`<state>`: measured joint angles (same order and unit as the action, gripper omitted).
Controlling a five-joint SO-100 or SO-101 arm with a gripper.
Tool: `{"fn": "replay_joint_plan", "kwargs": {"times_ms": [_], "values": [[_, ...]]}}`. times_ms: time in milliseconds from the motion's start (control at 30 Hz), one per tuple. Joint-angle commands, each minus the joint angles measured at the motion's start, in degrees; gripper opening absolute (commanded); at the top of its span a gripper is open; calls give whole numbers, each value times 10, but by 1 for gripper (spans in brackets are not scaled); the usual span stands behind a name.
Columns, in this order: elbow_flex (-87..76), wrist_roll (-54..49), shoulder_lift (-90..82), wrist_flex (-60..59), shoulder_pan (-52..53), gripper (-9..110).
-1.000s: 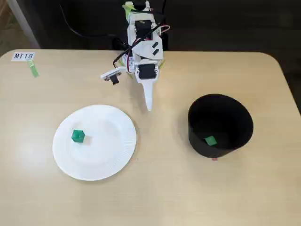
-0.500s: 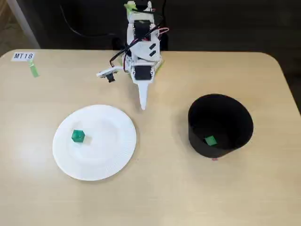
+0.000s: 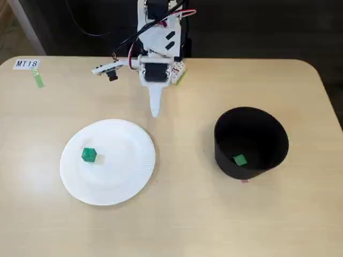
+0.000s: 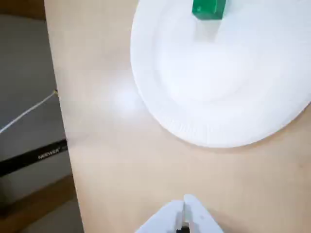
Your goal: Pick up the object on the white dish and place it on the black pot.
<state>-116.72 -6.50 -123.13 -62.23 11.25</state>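
Tabletop [image 3: 177, 214] of pale wood, backed by a dark room, carried the white dish [image 3: 131, 176] with the green cube [image 3: 89, 155] resting on it, the black pot [image 3: 251, 143] well to its right, and the gripper [image 3: 155, 113] closed and empty above bare wood.

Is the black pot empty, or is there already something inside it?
Not empty. In the fixed view the black pot holds a small green piece lying inside, near its front wall.
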Motion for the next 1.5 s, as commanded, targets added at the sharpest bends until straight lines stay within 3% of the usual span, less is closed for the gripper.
{"fn": "replay_joint_plan", "kwargs": {"times_ms": [0,433,667,867,1133,1467], "values": [[69,-5,43,-17,58,0],[264,-58,310,-131,207,0],[550,-140,553,-340,252,0],[649,-194,635,-337,263,0],[742,-191,707,-337,278,0],[738,-191,671,-340,279,0]]}}
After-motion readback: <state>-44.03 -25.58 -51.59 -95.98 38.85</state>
